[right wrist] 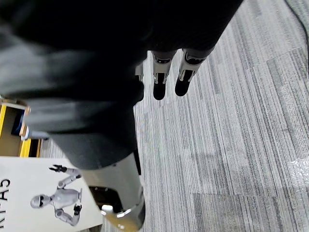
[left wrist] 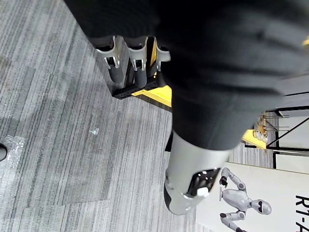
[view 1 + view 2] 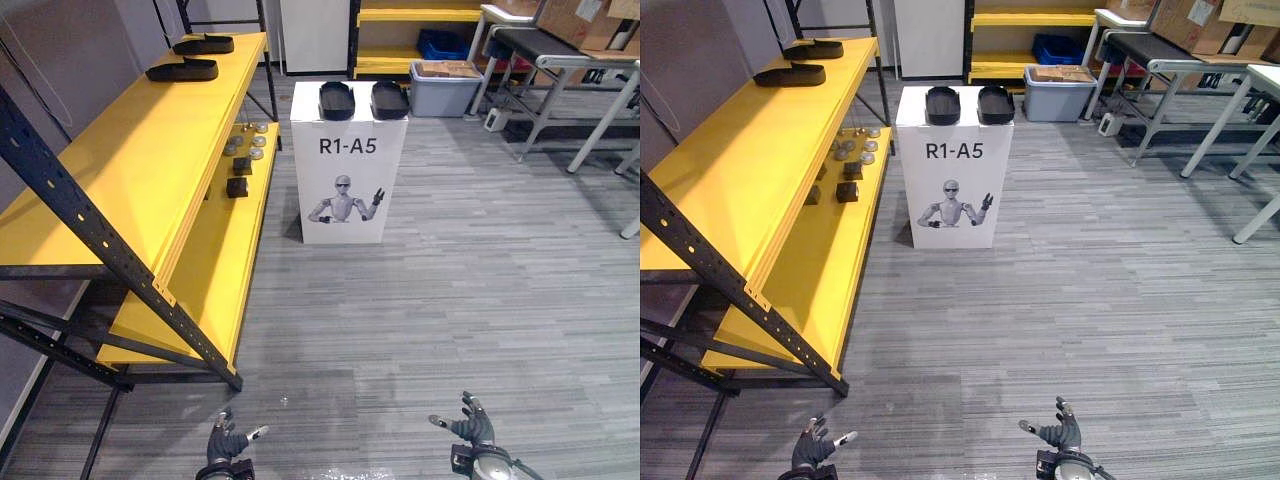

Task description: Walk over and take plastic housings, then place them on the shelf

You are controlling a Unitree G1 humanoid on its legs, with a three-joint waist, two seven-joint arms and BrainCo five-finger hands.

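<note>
- Grey floor stretching between hands and white stand.
- Plastic housings atop stand, dead ahead, long axes pointing away.
- Left hand, right hand: low, fingers splayed, empty, about equally far.

Left hand and right hand hang low and well apart, both empty, fingers straight and relaxed.

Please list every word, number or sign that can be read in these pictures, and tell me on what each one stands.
"R1-A5": black letters on the front of the white stand, above a drawing of a robot. Two black plastic housings lie on top of this stand.
Print on the cardboard boxes at the far right: too small to read.
No other text can be read.
</note>
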